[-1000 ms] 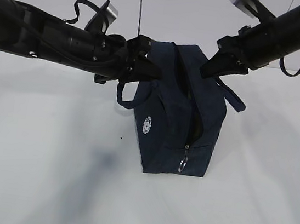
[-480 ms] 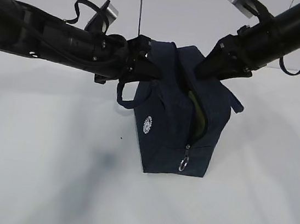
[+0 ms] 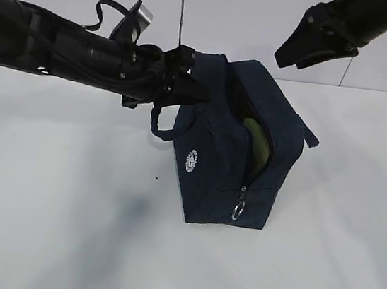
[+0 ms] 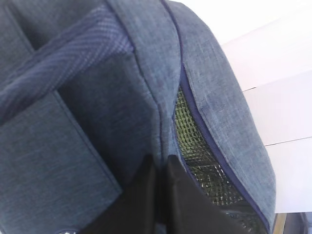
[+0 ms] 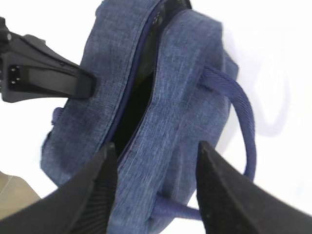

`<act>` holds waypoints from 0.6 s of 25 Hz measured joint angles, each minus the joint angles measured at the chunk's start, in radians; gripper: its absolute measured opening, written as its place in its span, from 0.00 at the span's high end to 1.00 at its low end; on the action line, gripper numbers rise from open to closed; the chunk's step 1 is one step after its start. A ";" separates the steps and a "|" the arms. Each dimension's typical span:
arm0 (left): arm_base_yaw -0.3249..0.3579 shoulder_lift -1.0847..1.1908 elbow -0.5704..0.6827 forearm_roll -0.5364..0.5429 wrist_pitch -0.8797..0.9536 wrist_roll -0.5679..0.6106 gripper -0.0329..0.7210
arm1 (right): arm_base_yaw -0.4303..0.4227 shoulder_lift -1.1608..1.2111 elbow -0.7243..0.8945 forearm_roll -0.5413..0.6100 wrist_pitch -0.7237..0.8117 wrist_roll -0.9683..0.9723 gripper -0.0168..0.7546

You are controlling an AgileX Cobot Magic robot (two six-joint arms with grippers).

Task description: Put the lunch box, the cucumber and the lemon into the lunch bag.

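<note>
You are looking at a plain white worktop [image 3: 54, 226] that meets a pale, bare wall [image 3: 225, 13] behind it. Soft grey shadows lie on the surface at lower left, and a thin dark cable [image 3: 182, 8] hangs down in front of the wall.

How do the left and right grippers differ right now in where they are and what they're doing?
The left gripper is clamped on the lunch bag at the edge of its opening; the right gripper hangs above the bag, touching nothing. The left is shut on fabric, while the right's fingers are spread and empty. The left arm lies low and level; the right is raised. Both are black.
</note>
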 joint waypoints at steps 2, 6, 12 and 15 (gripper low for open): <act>0.000 0.000 0.000 0.000 0.000 0.000 0.96 | 0.000 -0.031 0.000 -0.050 0.002 0.056 0.46; 0.000 0.000 0.000 0.000 0.003 0.000 0.96 | 0.000 -0.087 -0.004 -0.078 0.008 0.099 0.46; 0.000 0.000 0.000 0.000 0.007 0.000 0.96 | 0.000 -0.101 -0.013 -0.122 0.016 0.080 0.46; 0.000 0.000 0.000 0.000 0.011 0.000 0.96 | 0.000 -0.101 -0.013 -0.189 0.020 0.032 0.46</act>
